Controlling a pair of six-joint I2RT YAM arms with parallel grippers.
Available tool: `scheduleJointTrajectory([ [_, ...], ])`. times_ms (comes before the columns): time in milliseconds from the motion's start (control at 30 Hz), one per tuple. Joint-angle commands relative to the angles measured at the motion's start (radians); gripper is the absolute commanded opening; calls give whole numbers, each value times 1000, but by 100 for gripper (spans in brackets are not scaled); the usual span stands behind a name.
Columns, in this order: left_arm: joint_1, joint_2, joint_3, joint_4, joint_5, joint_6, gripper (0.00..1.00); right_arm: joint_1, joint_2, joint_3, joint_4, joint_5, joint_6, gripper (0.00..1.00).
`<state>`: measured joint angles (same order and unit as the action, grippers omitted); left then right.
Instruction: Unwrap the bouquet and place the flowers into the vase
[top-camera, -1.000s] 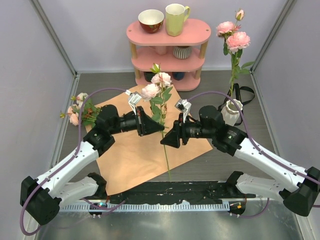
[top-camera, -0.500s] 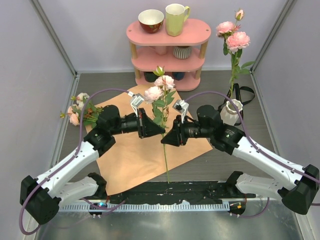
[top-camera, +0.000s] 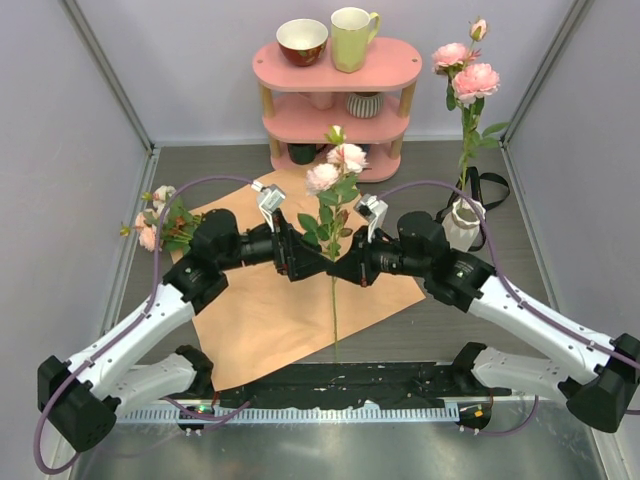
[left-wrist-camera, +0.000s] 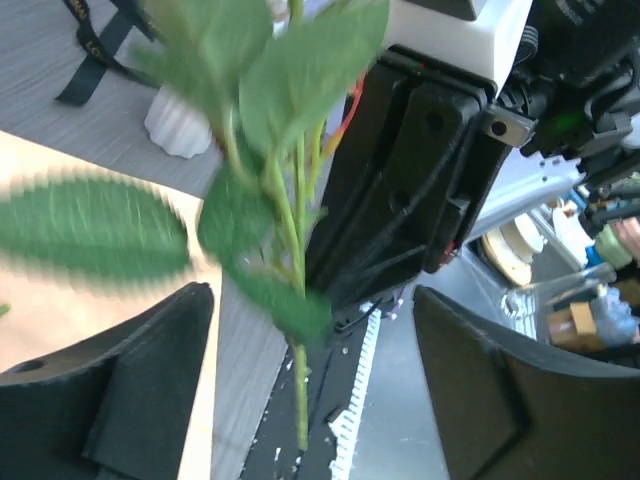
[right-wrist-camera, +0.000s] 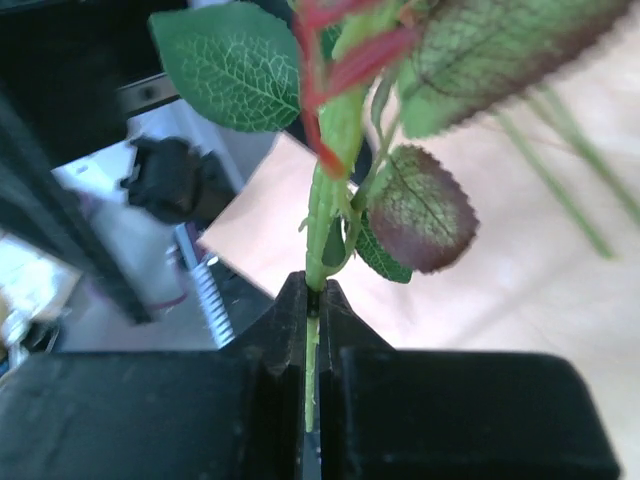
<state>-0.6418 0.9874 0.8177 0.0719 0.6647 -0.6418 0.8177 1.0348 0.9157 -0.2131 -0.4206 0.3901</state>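
The right gripper (right-wrist-camera: 312, 300) is clamped tight on the green stem of a pink rose (top-camera: 334, 300), holding it upright over the tan wrapping paper (top-camera: 260, 320) at the middle of the tabletop. The left gripper (left-wrist-camera: 310, 390) stands wide open, its fingers (left-wrist-camera: 130, 390) either side of that stem without touching it. The white vase (top-camera: 462, 225) stands near the tabletop's right edge.

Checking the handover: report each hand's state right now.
Left hand: open, gripping nothing.
Right hand: closed on the long green-stemmed pink artificial rose.
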Motion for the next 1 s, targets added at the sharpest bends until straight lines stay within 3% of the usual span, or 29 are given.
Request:
scheduleJointTrajectory([
  [0, -6, -79, 32, -27, -89, 34, 89, -3, -108, 52, -69, 345, -69, 1],
  [67, -6, -119, 21, -37, -115, 42, 93, -5, -133, 101, -100, 530, -101, 1],
  [167, -6, -153, 5, -46, -169, 68, 97, -3, -166, 193, -153, 687, -169, 1],
  [467, -6, -170, -6, -93, -224, 85, 98, -3, -183, 434, -173, 1202, -462, 1],
  [633, -4, -167, -15, -87, -238, 90, 98, -5, -182, 442, -80, 1469, -634, 1],
  [767, -6, -147, -15, -77, -232, 82, 98, -5, -199, 405, 85, 1528, -718, 1],
  [967, -6, -131, -8, -77, -218, 71, 98, -20, -136, 393, 182, 1550, -772, 1],
])
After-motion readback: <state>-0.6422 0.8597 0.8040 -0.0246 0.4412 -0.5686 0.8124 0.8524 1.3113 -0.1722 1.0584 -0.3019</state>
